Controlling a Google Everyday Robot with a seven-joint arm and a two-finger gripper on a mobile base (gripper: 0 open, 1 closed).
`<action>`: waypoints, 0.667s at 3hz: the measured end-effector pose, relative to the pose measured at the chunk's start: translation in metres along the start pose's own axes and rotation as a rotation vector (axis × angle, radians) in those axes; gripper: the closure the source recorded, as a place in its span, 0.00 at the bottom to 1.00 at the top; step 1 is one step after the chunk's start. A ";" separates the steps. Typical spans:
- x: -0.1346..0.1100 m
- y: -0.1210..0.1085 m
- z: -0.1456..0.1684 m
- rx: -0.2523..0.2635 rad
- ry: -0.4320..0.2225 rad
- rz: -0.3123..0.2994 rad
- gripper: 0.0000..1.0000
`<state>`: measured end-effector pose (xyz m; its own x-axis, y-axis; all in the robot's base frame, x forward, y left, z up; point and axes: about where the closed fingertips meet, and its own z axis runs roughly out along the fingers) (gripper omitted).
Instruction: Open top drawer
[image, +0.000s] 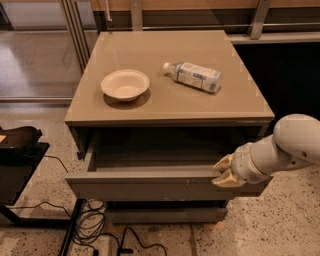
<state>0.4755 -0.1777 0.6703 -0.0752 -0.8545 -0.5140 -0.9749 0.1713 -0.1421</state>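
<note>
The top drawer (150, 187) of the taupe cabinet is pulled well out, showing its grey inside (155, 155). Its flat handleless front has small pale scuffs right of centre. My gripper (225, 172), with cream fingers on a white arm (285, 147), sits at the right end of the drawer's front edge, hooked over the top rim. A lower drawer front (167, 214) shows beneath it, closed.
On the cabinet top (170, 107) stand a white bowl (125, 85) at the left and a plastic bottle (194, 76) lying on its side at the right. A black stand (20, 160) and cables (95, 225) are on the floor at the left.
</note>
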 end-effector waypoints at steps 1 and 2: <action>0.000 0.000 0.000 0.000 0.000 0.000 0.58; 0.000 0.000 0.000 0.000 0.000 0.000 0.35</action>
<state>0.4755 -0.1777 0.6703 -0.0752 -0.8545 -0.5140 -0.9749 0.1712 -0.1420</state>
